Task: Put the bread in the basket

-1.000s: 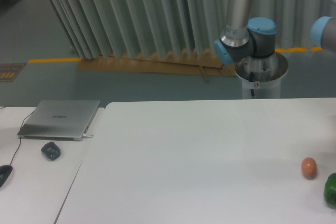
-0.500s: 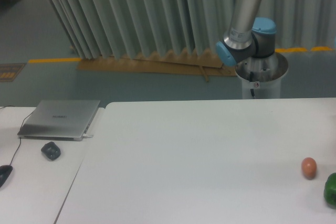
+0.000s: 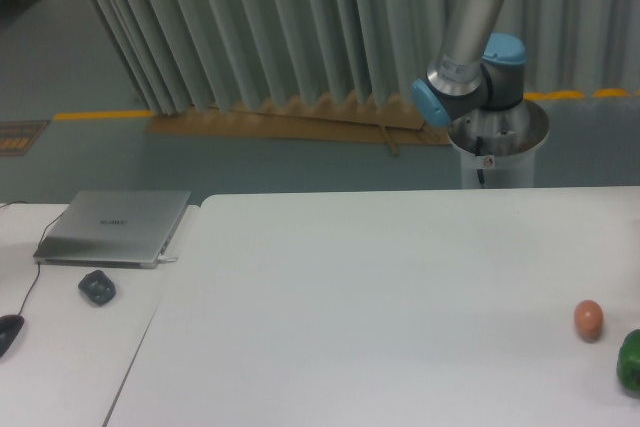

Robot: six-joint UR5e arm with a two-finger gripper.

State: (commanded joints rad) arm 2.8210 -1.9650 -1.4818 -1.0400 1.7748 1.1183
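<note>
Arm (image 3: 470,37) above the table's (image 3: 380,287) far edge; gripper out of frame, its state unknowable.
Orange-brown ball (image 3: 589,319) and green round thing (image 3: 630,360) sit near the right edge.

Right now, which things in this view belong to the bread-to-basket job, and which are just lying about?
Job: only the arm; bread, basket and gripper are out of view.

Lying about: orange-brown egg-shaped ball, dark green round thing, closed laptop, small dark lump, mouse.
</note>
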